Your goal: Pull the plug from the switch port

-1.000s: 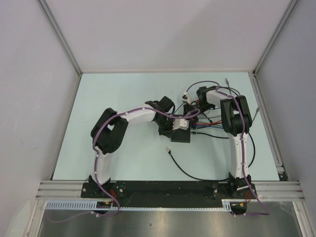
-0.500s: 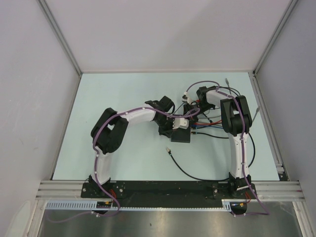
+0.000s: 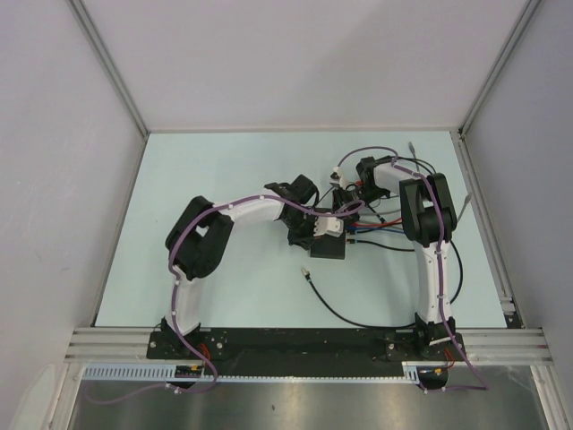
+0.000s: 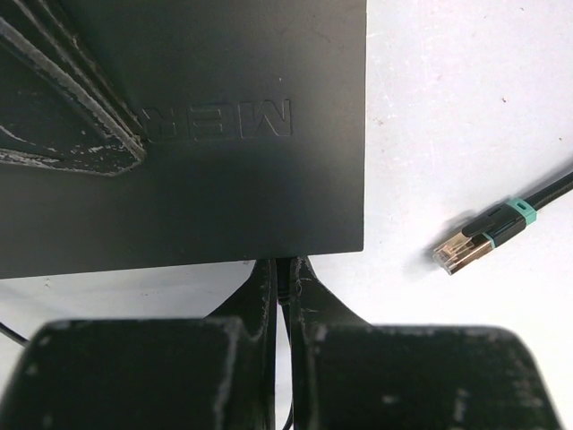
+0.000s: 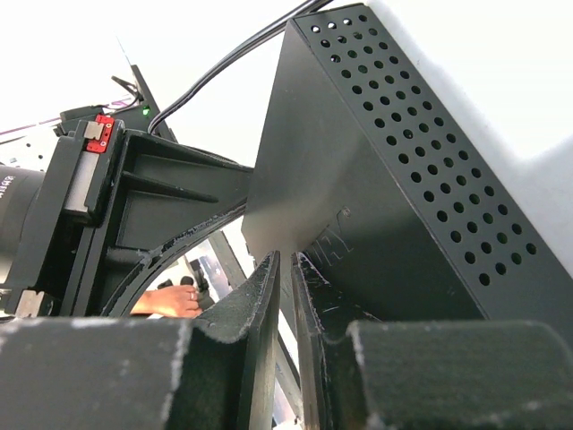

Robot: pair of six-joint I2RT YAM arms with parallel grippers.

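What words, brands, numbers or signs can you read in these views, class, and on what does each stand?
"MER": raised letters on the black box, upside down in the left wrist view; further letters are covered.
Right wrist view: the box's raised lettering is too slanted to read.
Same view, white print at the left edge: cut off, unreadable.
Top view: nothing legible.

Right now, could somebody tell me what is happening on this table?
Both pincers of the robot are at a black box on the table. The left pincer, shut, has its tips at one edge of the box. The right pincer, jaws nearly together, is close beside the box; nothing shows between them. One plug with a teal collar lies loose on the table.
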